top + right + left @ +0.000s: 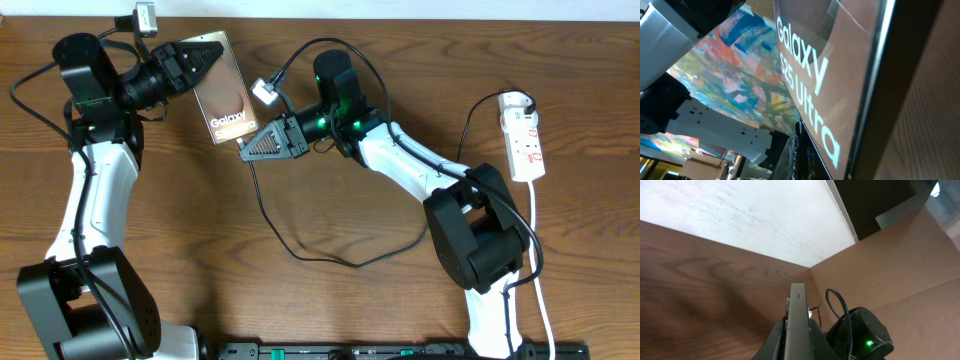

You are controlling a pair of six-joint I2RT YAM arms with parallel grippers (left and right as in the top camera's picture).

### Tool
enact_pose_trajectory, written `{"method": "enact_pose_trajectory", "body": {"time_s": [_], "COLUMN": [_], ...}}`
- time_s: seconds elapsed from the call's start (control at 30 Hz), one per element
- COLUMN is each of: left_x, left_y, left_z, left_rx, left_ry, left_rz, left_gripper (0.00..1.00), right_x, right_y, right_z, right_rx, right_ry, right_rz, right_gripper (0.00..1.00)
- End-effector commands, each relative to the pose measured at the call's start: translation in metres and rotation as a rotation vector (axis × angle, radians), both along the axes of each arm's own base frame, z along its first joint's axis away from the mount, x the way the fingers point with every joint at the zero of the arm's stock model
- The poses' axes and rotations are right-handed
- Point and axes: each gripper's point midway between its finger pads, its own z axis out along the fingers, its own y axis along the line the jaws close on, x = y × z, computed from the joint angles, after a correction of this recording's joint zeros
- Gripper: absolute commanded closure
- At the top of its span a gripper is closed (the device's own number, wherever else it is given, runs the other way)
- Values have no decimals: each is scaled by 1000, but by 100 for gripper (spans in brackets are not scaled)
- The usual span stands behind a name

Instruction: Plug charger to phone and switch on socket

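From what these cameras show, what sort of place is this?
Probably an indoor robot test bench, perhaps a lab: a left arm and a right arm work at a wooden table, the left end effector holds a phone, and a white power strip lies nearby.

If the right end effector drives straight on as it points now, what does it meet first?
The left arm: the phone's lower edge sits just beside the right end effector, and its face fills about a third of the right wrist view. Height is unclear from overhead, so contact is not certain.
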Motion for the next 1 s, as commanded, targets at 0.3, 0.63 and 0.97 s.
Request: {"method": "enact_pose_trajectory", "body": {"time_s": [0.3, 0.63, 0.97], "left_x": [-6, -5, -3], "left_y": [-16, -13, -5], "left_z": [3, 3, 3], "left_rx": [-35, -37, -59], "left_ry": [40, 43, 74], "left_rz": [-52, -42, -18], "left_gripper": [93, 92, 93], "right_x": [17, 19, 19], "right_y": [7, 4, 2], "right_z": [2, 2, 2], "right_rx": [-8, -7, -4], "right_ry": [-37, -36, -38], "right_rz": [-92, -95, -90], "right_gripper": [99, 99, 99]}}
